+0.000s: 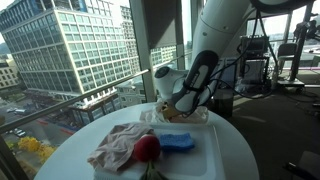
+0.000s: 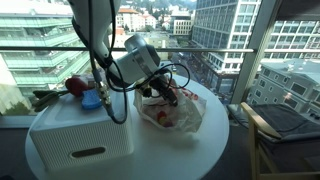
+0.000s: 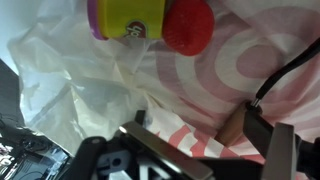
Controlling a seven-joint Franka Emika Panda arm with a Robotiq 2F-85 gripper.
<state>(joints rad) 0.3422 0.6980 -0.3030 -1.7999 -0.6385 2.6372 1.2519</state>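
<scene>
My gripper [image 3: 205, 140] points down over a white plastic bag with red rings [image 3: 200, 80]. Its fingers stand apart, and a fold of the bag lies between them. A toy with a yellow body, a purple rim [image 3: 130, 18] and a red round end [image 3: 188, 25] lies on the bag just beyond the fingers. In both exterior views the gripper [image 1: 178, 104] [image 2: 158, 90] is low over the crumpled bag [image 1: 185, 117] [image 2: 178, 112] on the round white table [image 1: 235, 150] [image 2: 200, 155].
A white box [image 2: 80, 140] stands on the table beside the bag. On top of it lie a pinkish cloth [image 1: 118, 148], a red radish-like thing [image 1: 147, 148] [image 2: 75, 85] and a blue object [image 1: 180, 142] [image 2: 92, 98]. Windows close off the table's far side. A chair [image 2: 280, 125] stands near the table.
</scene>
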